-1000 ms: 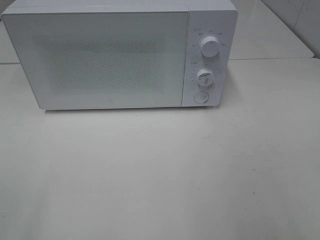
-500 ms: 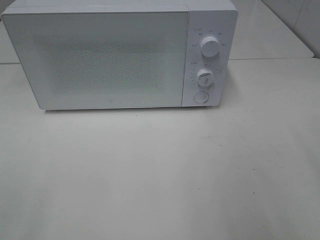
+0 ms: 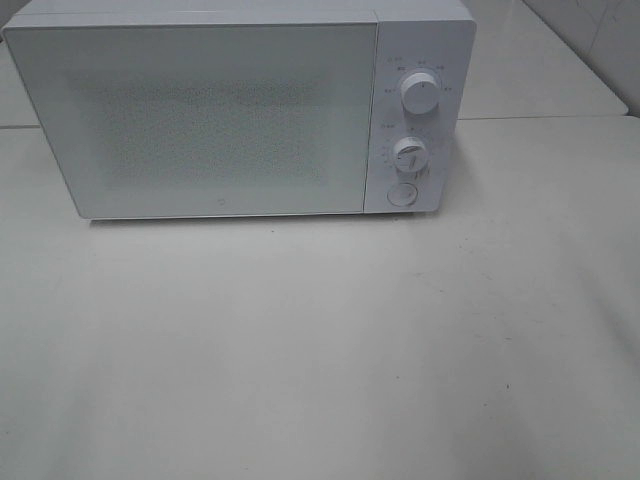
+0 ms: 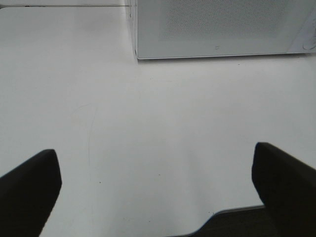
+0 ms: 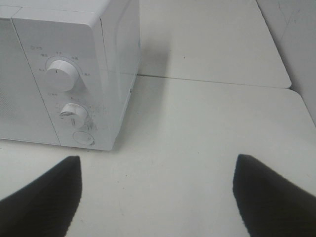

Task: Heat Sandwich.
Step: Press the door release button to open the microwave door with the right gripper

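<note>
The sandwich is out of view in every frame. A white microwave stands at the back of the table with its door shut; the dotted window hides whatever is inside. Two white knobs and a round button sit on its right panel, also seen in the right wrist view as the knobs. My left gripper is open over bare table near the front edge, well short of the microwave. My right gripper is open too, hovering right of the microwave. Neither arm shows in the high view.
A white table spreads in front of the microwave. A second table joins behind it along a seam. The table's front edge lies close under my left gripper.
</note>
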Action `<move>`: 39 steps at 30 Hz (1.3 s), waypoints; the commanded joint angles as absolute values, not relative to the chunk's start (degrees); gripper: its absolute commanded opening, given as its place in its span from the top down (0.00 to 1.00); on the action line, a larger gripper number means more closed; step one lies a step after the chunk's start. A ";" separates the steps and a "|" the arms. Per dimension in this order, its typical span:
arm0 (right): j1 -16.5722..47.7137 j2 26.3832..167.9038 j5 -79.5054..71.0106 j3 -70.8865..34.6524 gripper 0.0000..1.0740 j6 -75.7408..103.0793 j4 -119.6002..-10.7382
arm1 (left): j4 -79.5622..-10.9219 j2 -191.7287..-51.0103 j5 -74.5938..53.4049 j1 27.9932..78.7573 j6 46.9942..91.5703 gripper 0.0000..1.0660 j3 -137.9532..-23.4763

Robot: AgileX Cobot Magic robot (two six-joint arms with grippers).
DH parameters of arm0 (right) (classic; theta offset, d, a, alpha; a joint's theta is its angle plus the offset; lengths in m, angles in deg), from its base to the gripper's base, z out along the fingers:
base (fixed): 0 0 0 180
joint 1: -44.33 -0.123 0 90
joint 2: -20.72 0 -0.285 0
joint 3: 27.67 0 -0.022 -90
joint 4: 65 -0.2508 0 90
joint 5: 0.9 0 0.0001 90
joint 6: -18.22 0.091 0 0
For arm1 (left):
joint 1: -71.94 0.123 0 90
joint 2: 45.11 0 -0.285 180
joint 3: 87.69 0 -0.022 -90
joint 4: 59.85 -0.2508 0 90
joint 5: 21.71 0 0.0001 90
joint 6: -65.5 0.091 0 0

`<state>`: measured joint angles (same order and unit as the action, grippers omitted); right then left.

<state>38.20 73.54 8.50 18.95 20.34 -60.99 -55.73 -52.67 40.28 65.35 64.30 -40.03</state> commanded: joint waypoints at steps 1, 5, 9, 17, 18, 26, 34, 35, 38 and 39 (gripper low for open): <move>38.49 76.69 3.34 18.55 0.29 20.63 -60.99 | -55.33 -52.33 39.71 65.41 64.47 0.08 -39.98; 38.49 80.93 -1.98 18.55 0.29 20.63 -60.99 | -55.33 -52.33 39.71 65.41 64.47 0.08 -39.98; 38.49 86.37 -9.09 18.55 0.29 20.63 -60.99 | -55.33 -52.33 39.71 65.41 64.47 0.08 -39.98; 38.49 93.93 -20.09 18.55 0.29 20.63 -60.93 | -55.33 -52.33 39.71 65.41 64.47 0.08 -39.98; 38.49 95.94 -23.58 18.55 0.29 20.63 -60.93 | -55.33 -52.33 39.71 65.41 64.47 0.08 -39.98; 37.57 104.19 -35.27 18.55 0.29 17.88 -63.22 | -55.33 -52.33 39.71 65.41 64.47 0.08 -39.98; 31.21 109.58 -42.72 18.55 0.29 5.73 -76.23 | -55.33 -52.33 39.71 65.41 64.47 0.08 -39.98; 30.30 110.26 -43.64 18.55 0.29 4.47 -77.95 | -55.33 -52.33 39.71 65.41 64.47 0.08 -39.98; 27.14 112.15 -46.22 18.55 0.29 2.75 -82.70 | -55.33 -52.33 39.71 65.41 64.47 0.08 -39.98; 27.14 112.15 -46.22 18.55 0.29 2.75 -82.70 | -55.33 -52.33 39.71 65.41 64.47 0.08 -39.98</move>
